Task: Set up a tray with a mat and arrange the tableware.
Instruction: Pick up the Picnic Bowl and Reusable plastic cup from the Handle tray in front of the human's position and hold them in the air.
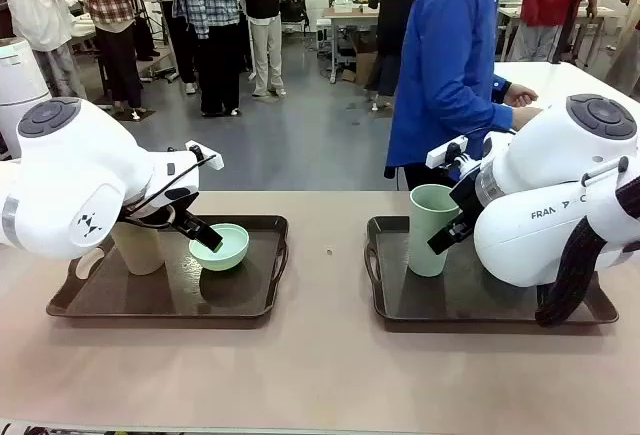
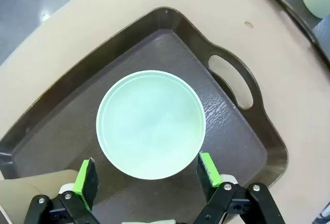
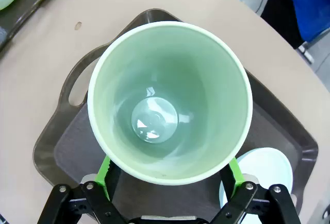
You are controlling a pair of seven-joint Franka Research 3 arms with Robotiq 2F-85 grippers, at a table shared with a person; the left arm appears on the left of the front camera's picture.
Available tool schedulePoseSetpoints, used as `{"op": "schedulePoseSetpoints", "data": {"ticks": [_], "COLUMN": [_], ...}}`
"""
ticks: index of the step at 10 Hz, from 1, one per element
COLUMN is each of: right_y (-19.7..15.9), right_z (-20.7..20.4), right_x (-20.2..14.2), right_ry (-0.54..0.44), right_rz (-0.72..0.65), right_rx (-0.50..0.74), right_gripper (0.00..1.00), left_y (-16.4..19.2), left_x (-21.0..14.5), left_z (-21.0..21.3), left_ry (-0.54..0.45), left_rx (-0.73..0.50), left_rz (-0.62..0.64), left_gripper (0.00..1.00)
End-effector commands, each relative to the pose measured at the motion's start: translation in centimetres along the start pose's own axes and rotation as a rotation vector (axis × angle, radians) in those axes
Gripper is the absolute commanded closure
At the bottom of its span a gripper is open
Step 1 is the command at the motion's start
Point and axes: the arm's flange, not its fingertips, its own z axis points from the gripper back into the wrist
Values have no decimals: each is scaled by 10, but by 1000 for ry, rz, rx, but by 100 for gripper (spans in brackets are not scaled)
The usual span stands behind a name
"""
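For arranging, the mint green bowl [image 2: 150, 123] on its tray [image 2: 232, 147] is framed by the wide left end effector [image 2: 147, 170] and should next be squeezed; the right end effector is open and does not hold the sage green cup [image 3: 170, 100].

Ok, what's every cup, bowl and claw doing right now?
Mint bowl: upright, empty, on left tray.
Sage cup: upright, empty, on right tray.
Tan cup: upright, on left tray.
Pale blue bowl: on right tray, partly hidden.
Left claw: open, straddling mint bowl.
Right claw: around sage cup; open, not gripping.
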Motion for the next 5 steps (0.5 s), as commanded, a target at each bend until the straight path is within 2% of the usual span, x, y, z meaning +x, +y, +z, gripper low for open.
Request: {"op": "schedulePoseSetpoints", "data": {"ticks": [1, 5], "right_y": [0, 0], "right_z": [0, 0], "right_x": [0, 0], "right_ry": [0, 0], "right_rz": [0, 0], "right_rx": [0, 0], "right_gripper": [0, 0], "left_y": [0, 0], "left_x": [0, 0], "left_z": [0, 0], "left_ry": [0, 0], "left_rx": [0, 0], "left_rz": [0, 0], "left_gripper": [0, 0]}}
